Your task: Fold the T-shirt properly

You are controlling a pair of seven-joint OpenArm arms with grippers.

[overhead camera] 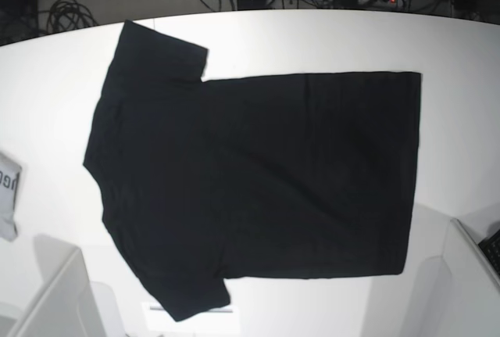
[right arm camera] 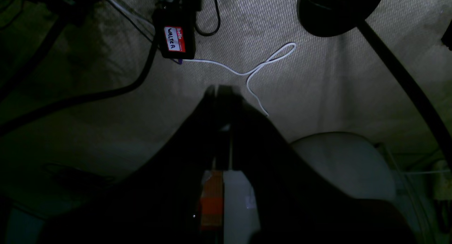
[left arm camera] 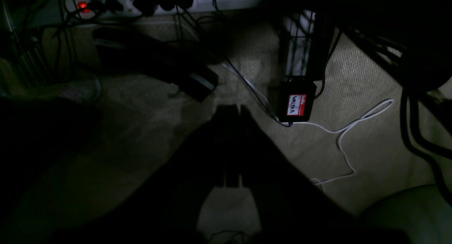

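Black T-shirt (overhead camera: pixel 258 181): one, flat on white table (overhead camera: pixel 312 40); one grey cloth (overhead camera: pixel 8 196).

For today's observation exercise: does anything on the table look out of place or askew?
Nothing stands out. The T-shirt lies flat and spread on the table, sleeves out. Only a grey cloth pokes in at the left edge.

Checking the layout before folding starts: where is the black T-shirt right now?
In the base view the T-shirt lies spread flat across the middle of the white table, sleeves toward the view's left.
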